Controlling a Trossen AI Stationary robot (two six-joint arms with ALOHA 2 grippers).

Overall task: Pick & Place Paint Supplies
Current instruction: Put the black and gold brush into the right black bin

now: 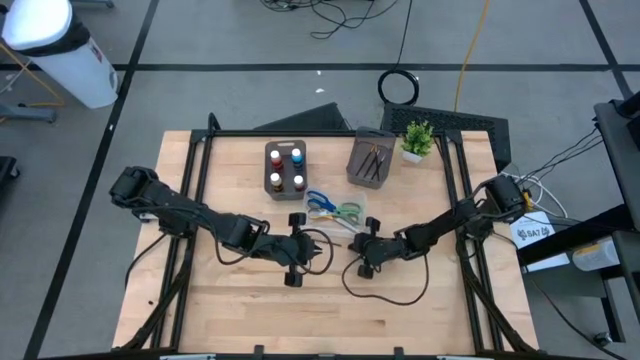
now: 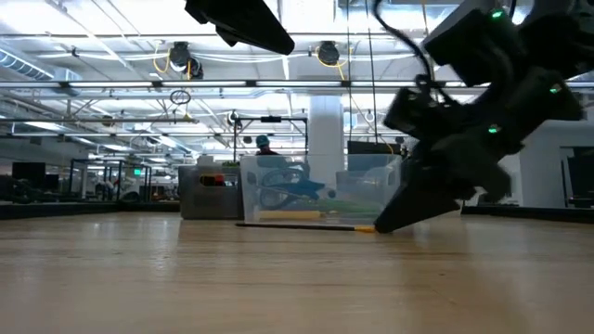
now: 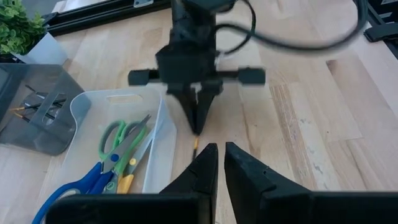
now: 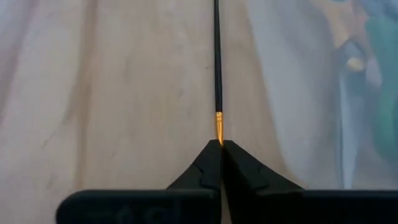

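A thin dark brush (image 4: 217, 62) with a gold ferrule lies flat on the wood beside the clear box (image 3: 81, 106); in the low view the brush (image 2: 297, 224) rests along its length on the table. My right gripper (image 4: 221, 144) is shut on its ferrule end, also seen as the right gripper (image 2: 385, 224) tipped down to the table. My left gripper (image 3: 221, 155) hangs above the table facing it, fingers a narrow gap apart, touching nothing. Green, blue and yellow scissors (image 3: 118, 146) lie in the clear box. Paint bottles (image 1: 285, 168) stand in a grey tray. My right gripper pinches the brush at its gold ferrule end (image 4: 218, 124), between the very ends of the two fingers. The fingers slant down from the table's right, in line with the brush. The brush lies on the table, its handle stretching away from the fingers.
A second grey tray (image 1: 370, 160) holding dark brushes sits near the far edge, with a small potted plant (image 1: 417, 140) beside it. Loose cables (image 1: 385, 285) loop over the near middle of the table. Bare wood lies toward the near edge.
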